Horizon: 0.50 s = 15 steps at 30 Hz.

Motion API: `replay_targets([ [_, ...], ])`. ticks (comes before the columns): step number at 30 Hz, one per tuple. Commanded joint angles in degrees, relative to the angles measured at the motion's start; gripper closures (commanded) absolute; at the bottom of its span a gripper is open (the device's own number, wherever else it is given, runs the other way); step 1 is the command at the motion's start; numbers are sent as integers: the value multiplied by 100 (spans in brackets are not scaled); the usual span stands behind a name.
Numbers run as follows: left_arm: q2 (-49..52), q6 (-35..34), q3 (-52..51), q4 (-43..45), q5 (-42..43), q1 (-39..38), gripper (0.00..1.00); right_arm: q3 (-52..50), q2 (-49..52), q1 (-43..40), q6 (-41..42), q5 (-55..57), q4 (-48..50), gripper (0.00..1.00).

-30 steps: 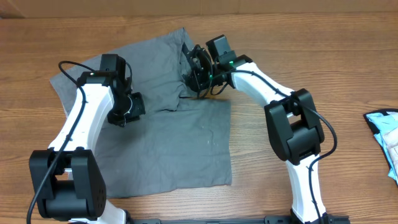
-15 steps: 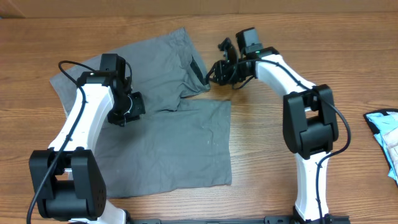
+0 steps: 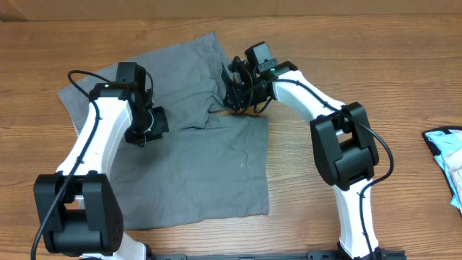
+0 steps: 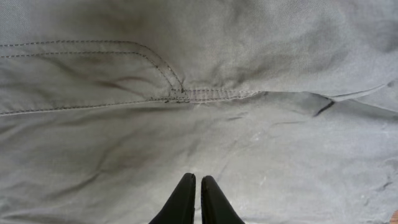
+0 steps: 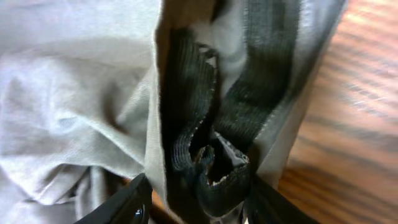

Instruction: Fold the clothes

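Clothes (image 3: 202,155): grey shorts, spread on table (image 3: 375,58) beneath both claws. Judged soft, light and limp, so apt to bunch.
Best hold: dark-lined leg hem (image 5: 205,124), bunched between the spread fingers of the right claw (image 5: 198,190), not pinched.
Left claw (image 4: 198,182): fingers pressed together, empty, pointing down, fly seam (image 4: 168,78) ahead; contact unclear.

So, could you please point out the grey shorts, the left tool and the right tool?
grey shorts (image 3: 216,166), overhead view, flat lower panel.
left tool (image 4: 198,182), left wrist view, between closed fingertips.
right tool (image 5: 200,196), right wrist view, between spread fingertips.
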Motion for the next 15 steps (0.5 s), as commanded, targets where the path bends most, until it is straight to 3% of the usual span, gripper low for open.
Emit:
replay_targets([
  [1, -4, 109, 101, 11, 59, -44, 91, 321, -192, -48, -295, 280, -28, 48],
  [15, -4, 109, 101, 114, 61, -44, 90, 411, -396, 7, -271, 258, -256, 35],
])
